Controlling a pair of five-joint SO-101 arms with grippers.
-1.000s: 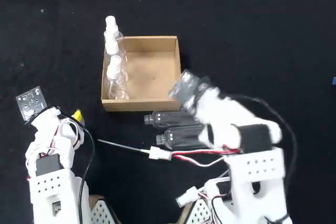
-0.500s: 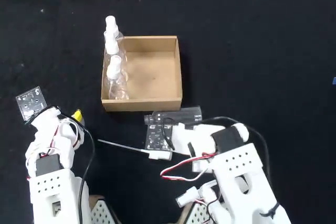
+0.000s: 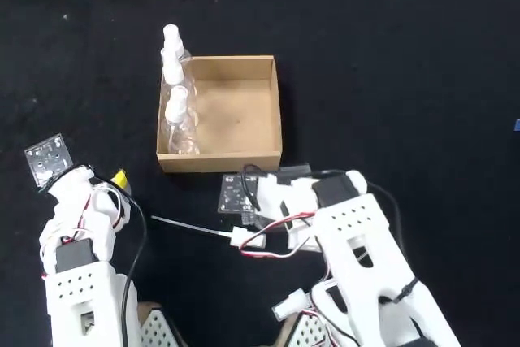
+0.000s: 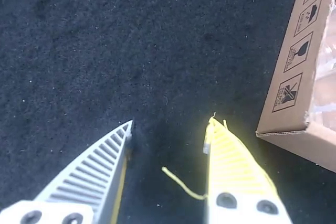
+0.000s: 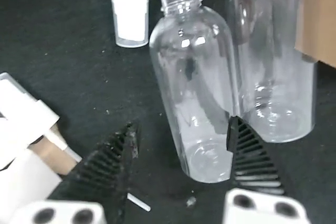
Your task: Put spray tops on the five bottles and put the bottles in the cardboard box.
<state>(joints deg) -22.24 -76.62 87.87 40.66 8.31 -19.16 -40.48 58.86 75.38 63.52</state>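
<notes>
Along the cardboard box's [image 3: 219, 60] left wall, high view: three capped bottles [image 3: 179, 119]; two judged left. Left wrist view: left gripper [image 4: 170, 121] open, empty, near the box. Right wrist view: right gripper [image 5: 182, 124] open, straddling an uncapped bottle [image 5: 194, 66]; second uncapped bottle [image 5: 268, 61] beside the box.

The worktop [image 3: 406, 79] is matt black cloth, slightly fuzzy and lint-flecked; the cardboard box [image 3: 219, 162] on it is dull brown paperboard. Beside the box, the uncapped bottles [image 5: 194, 87] are clear glossy plastic and the spray top [image 3: 240, 238] smooth white plastic. The left end effector [image 4: 170, 124] has ridged grey and yellow plastic fingers, the right end effector [image 5: 182, 127] ridged black.
</notes>
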